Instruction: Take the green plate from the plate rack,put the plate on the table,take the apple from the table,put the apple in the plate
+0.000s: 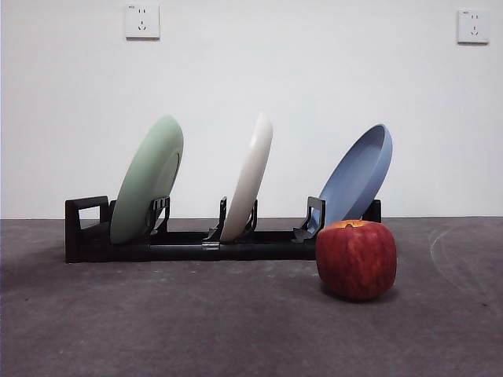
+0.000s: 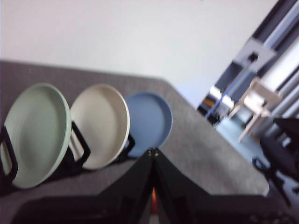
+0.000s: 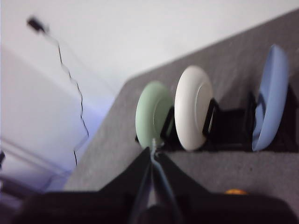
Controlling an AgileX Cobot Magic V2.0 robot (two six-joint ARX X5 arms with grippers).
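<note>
Nothing is done yet; the green plate stands in the rack at its left end, on edge and leaning right, hollow face turned right, beside the white plate and, at the right end, the blue plate; the rack's long axis runs left to right across the table; the apple sits on the table near the rack's right end, stem dip up; all four steps remain; the left gripper and right gripper hang above the table, each with jaws pressed together, holding nothing.
</note>
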